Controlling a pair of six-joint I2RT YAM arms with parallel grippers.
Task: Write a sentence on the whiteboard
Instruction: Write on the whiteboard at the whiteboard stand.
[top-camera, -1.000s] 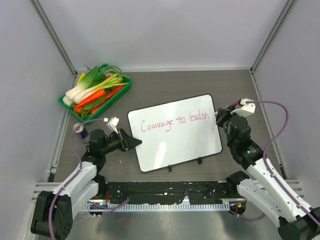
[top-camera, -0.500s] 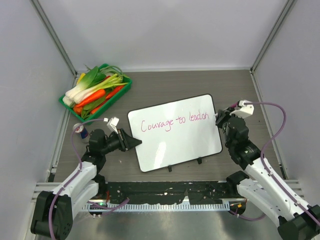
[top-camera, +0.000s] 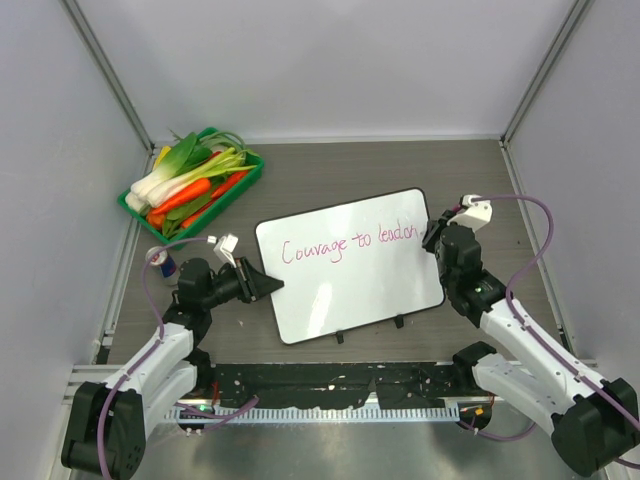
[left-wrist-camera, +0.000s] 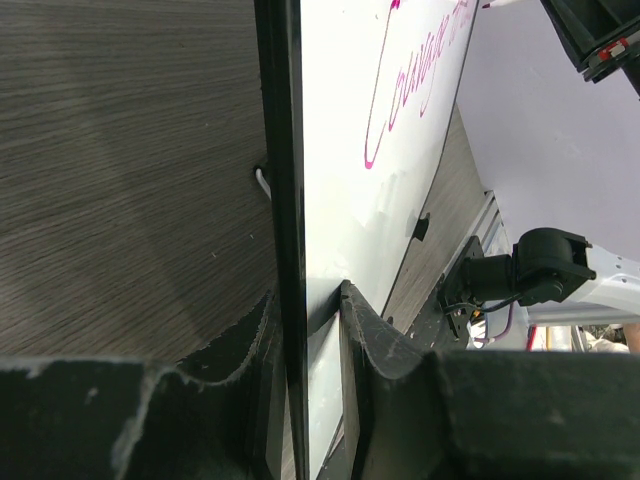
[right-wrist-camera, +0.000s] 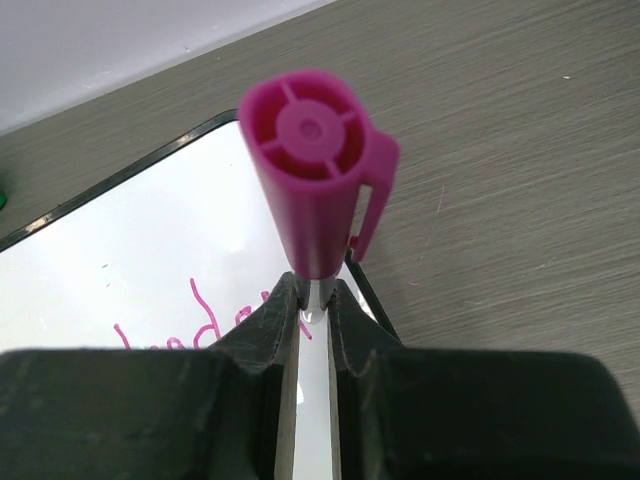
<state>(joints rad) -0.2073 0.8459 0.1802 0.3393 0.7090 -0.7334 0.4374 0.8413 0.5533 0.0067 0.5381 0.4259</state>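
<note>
The whiteboard (top-camera: 350, 285) lies tilted on the table, white with a thin black frame. The sentence (top-camera: 348, 243) runs across it in pink cursive. My left gripper (top-camera: 262, 283) is shut on the board's left edge; in the left wrist view its fingers (left-wrist-camera: 360, 325) pinch the whiteboard (left-wrist-camera: 350, 180) with the sentence (left-wrist-camera: 415, 90) stretching away. My right gripper (top-camera: 432, 232) hovers at the board's right end, shut on a magenta marker (right-wrist-camera: 312, 180) that stands upright with its capped end toward the camera. The marker's tip is hidden below the right gripper (right-wrist-camera: 312, 290).
A green tray (top-camera: 246, 183) of leeks, carrots and other vegetables sits at the back left. A small red and blue can (top-camera: 165, 262) stands beside the left arm. Two black clips (top-camera: 340, 337) jut from the board's near edge. Grey walls close in both sides.
The right arm has shifted a little left, bringing the marker over the last letters at the board's right edge. The left arm and the board have not moved.
</note>
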